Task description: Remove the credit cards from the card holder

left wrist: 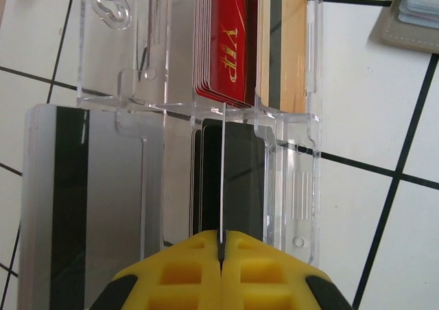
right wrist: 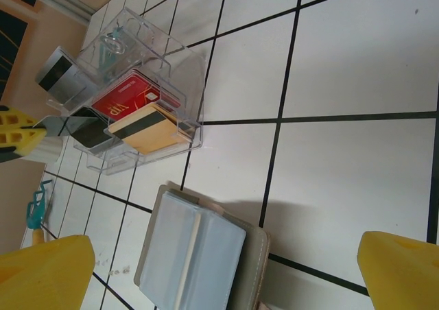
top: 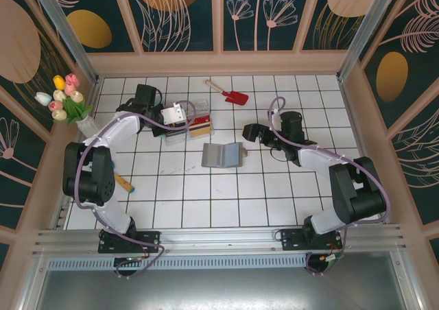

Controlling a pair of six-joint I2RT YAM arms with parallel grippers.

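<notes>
Over the tray (top: 175, 137), at its middle bay: left gripper (left wrist: 221, 247), fingers pressed shut on a thin sheet seen edge-on. By my reading it is a card, held upright above the stack and not yet let go.

Inside the tray, right-end bays: red cards (left wrist: 230, 42), one stack; beside them, orange card (left wrist: 291, 42) with a dark stripe.

Inside the tray, middle bay: black cards (left wrist: 240, 180), one stack, directly under the held sheet.

At the tray's left end: silver card (left wrist: 55, 207), dark stripe — within a bay or just outside the wall, cannot tell.

Right of the tray, a little nearer the arms and apart from it: holder (top: 223, 155), lying open and flat, both panels up. Its pockets look pale and no coloured card edge shows, but a card tucked deep could not be told.

Further right of the tray, just past the holder's far corner: right gripper (top: 250, 133), fingers spread wide, nothing between them.

Status, as judged: nearly done, with the cards mostly out of the holder and sorted in the tray. Left to do: release the held card and check the holder's pockets for any remainder.
</notes>
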